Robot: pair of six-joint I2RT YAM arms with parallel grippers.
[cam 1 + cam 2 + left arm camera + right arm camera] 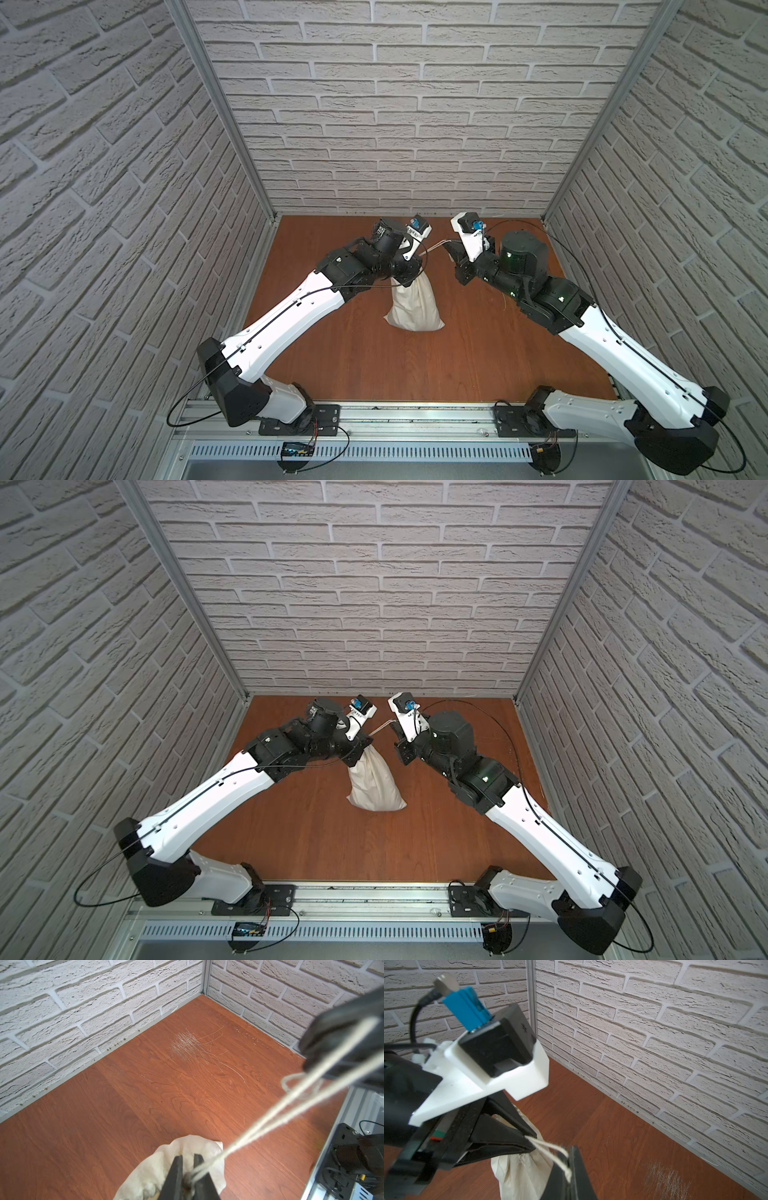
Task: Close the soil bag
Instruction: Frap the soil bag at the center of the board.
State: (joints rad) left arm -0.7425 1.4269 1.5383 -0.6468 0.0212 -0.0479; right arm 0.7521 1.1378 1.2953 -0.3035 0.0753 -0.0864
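Observation:
The cream soil bag stands on the wooden table, its neck gathered to a narrow bunch. My left gripper reaches down over the bag, its jaws a narrow gap apart around the bunched neck. Two strands of pale cord run taut from that neck to my right gripper. That gripper is shut on the cord's end, a short way off to the right and higher than the neck. The bag's mouth is hidden by the left fingers.
The wooden table is boxed in by brick-pattern walls on three sides. A scratched patch marks the wood near the back corner. An aluminium rail with both arm bases runs along the front edge.

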